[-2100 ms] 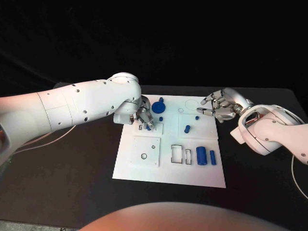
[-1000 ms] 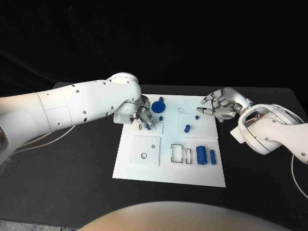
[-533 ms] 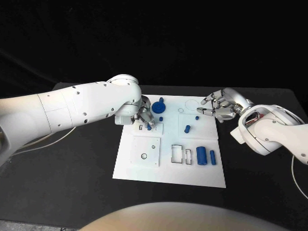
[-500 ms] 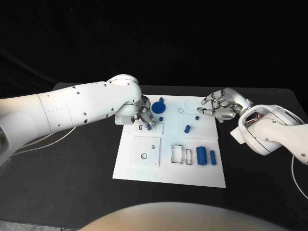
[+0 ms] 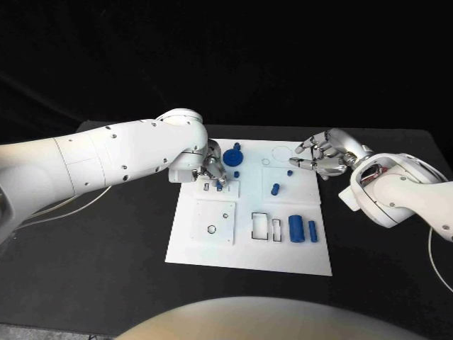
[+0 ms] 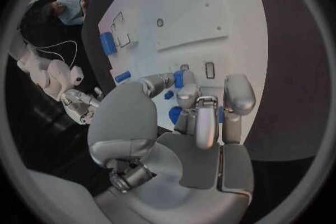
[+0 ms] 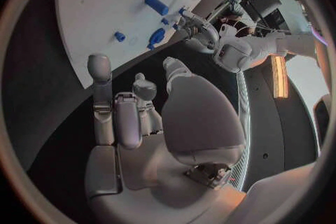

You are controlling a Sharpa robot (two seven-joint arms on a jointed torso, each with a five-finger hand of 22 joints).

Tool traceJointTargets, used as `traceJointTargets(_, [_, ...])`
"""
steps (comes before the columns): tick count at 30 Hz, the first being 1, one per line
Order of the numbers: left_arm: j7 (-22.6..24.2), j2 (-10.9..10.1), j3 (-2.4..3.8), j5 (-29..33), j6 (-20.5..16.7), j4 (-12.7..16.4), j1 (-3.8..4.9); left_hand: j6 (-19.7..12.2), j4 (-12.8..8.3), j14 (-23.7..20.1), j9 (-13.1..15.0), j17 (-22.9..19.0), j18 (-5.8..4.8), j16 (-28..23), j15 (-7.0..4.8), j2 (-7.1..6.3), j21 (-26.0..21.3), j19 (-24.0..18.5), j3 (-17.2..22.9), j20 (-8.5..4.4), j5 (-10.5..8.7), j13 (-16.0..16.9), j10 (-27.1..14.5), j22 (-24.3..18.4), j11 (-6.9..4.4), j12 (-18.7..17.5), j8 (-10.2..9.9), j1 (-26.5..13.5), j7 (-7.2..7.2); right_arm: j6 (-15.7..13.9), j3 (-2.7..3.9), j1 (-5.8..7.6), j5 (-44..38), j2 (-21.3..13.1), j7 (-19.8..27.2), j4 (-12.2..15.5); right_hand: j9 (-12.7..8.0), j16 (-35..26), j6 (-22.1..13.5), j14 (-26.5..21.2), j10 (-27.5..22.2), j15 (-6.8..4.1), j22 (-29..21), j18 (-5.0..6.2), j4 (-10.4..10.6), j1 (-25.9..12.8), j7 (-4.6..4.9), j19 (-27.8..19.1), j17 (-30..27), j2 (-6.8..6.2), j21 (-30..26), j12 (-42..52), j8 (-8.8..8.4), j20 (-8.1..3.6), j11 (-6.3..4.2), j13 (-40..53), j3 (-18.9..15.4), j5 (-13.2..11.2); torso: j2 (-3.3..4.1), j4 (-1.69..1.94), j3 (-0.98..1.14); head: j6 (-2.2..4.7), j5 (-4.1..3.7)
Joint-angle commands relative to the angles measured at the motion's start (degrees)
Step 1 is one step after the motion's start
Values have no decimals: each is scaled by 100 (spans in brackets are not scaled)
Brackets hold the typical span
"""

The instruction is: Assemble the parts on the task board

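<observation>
- The task board (image 5: 249, 251), a white plate, lies in the middle of the black worktop (image 5: 103, 269), its long side running away from the robot.
- The left hand (image 5: 210, 170) is over the board's far left part, fingers pointing down at a small raised oblong panel.
- A small blue part (image 5: 219, 185) is pinched at the fingertips (image 6: 183, 95) of that hand; in the left wrist view the blue piece (image 6: 178, 78) sits between thumb and finger just beside a small rectangular slot (image 6: 209, 69). Whether the part touches the board cannot be told.
- A large round blue part (image 5: 233, 156) stands on the board just beyond the left hand.
- The right hand (image 5: 323, 159) hovers at the board's far right edge, fingers curled partly inward but apart, holding nothing.
- A short blue peg (image 5: 275, 189) lies on the board between the two hands; a smaller blue piece (image 5: 290, 172) sits nearer the right hand.
- Two blue cylinders lie side by side near the board's right edge, the thicker cylinder (image 5: 297, 229) on the inside, the thinner cylinder (image 5: 313, 231) on the outside.
- Two rectangular recesses (image 5: 260, 225) lie just left of the cylinders.
- A larger raised panel (image 5: 214, 222) with a round hole occupies the board's near left part.
</observation>
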Motion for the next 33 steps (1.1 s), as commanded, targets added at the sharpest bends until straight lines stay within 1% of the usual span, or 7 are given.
traceJointTargets(1, [-30,-4,-8,-52,203,12,-23,21,-1487,585,6,1508,-10,21,6,54,15,47,1453,-8,31,-10,23,571,8,12,16,-7,-21,33,0,1,-65,-2,14,10,9,-21,-40,141,-34,-14,-5,43,-9,63,-12,8,6,-5,-11,-15,37,-8,-11,-4,28,24,-3,0,-1,-10,-1])
traceJointTargets(13, [-40,-41,-9,-39,361,84,-37,20,-1498,585,4,1508,-9,21,4,55,11,46,1460,-10,48,-7,26,572,6,15,19,-15,-23,33,0,1,-68,-4,11,9,9,-21,-40,141,-34,-14,-5,43,-9,63,-12,8,6,-5,-11,-15,37,-8,-11,-4,28,24,-3,-6,4,-10,1])
traceJointTargets(24, [-34,-46,-8,-25,262,110,-44,28,-1523,585,2,1508,-10,21,0,56,23,54,1476,-15,85,18,43,581,2,32,29,-33,-27,31,0,1,-72,4,13,4,9,-21,-40,141,-34,-14,-5,43,-9,63,-12,8,6,-5,-11,-15,37,-8,-11,-4,28,24,-2,-4,2,4,5])
traceJointTargets(33, [-26,-52,-2,9,200,61,-45,37,-1543,585,0,1508,-12,21,-4,54,35,62,1490,-18,103,37,58,589,-2,45,38,-47,-31,32,0,1,-72,11,15,-2,9,-21,-40,141,-34,-14,-5,43,-9,63,-12,8,6,-5,-11,-15,37,-8,-11,-4,28,24,-2,1,1,9,8])
